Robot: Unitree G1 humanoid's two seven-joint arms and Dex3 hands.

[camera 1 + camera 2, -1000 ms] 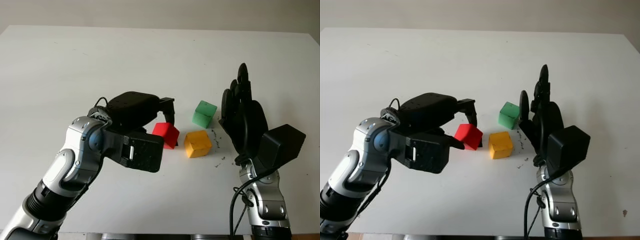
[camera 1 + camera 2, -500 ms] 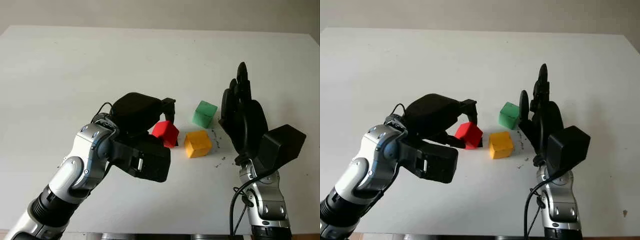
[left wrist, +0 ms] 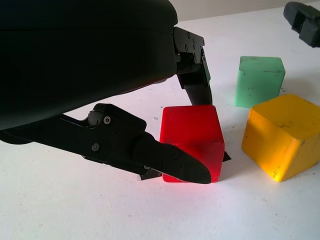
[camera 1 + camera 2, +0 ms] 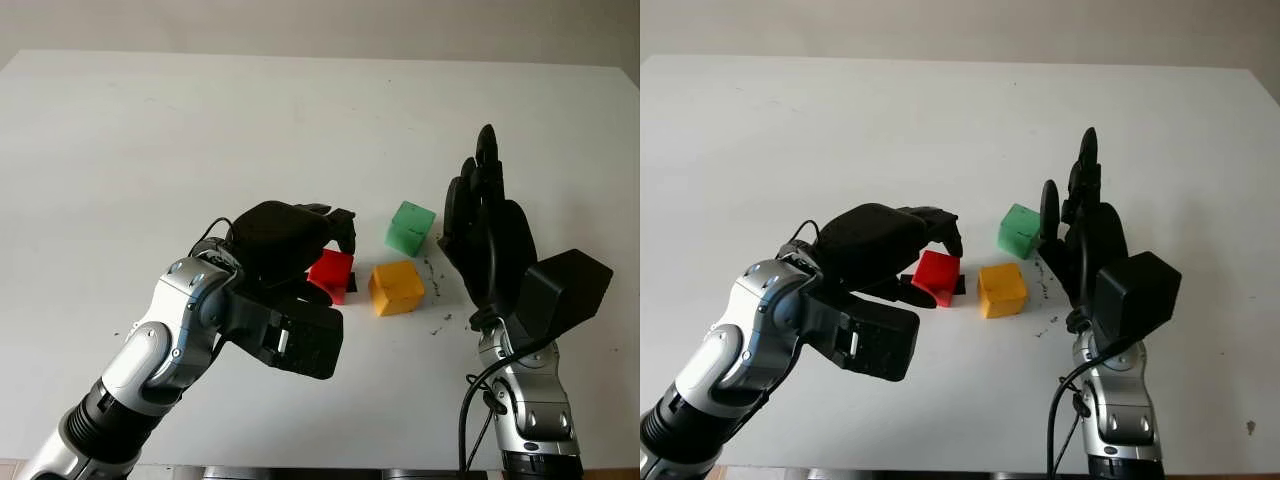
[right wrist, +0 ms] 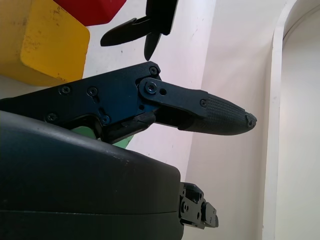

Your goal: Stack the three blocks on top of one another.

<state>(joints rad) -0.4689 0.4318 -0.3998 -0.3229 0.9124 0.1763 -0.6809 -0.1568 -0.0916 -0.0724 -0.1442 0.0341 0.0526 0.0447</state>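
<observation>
**Q:** What do the fingers [image 3: 170, 162] of the left hand [image 4: 290, 240] show at this instant?

**A:** In the left wrist view one finger lies along the near lower edge of the red block [image 3: 192, 137] and another comes down against its far side, but the fingers are opening about the block. The block sits on the white tabletop [image 4: 200, 130]; whether any face is raised off it cannot be told.

**Q:** What has changed over the last second?

**A:** One second ago the hand stood behind the block with its fingers about it and the block tilted on an edge. Half a second ago the hand had advanced and the fingers were still about the block. Now the block sits squarer and the fingers bracket it. This reads as the hand letting go of the block.

**Q:** Where are the other blocks?

**A:** In the left eye view the red block lies just left of frame centre. The yellow block [image 4: 396, 287] is just beside it to the right, apart from it. The green block [image 4: 409, 228] stands above and slightly right of the yellow one, near but not touching.

**Q:** And the right hand?

**A:** The right hand [image 4: 490, 235] is open, held upright at the right of frame beside the green and yellow blocks, holding nothing.

**Q:** What does this mean for the task?

**A:** No block is stacked yet. Judged from the opening fingers, the red block is likely being left beside a neighbour, the yellow being nearest.
</observation>
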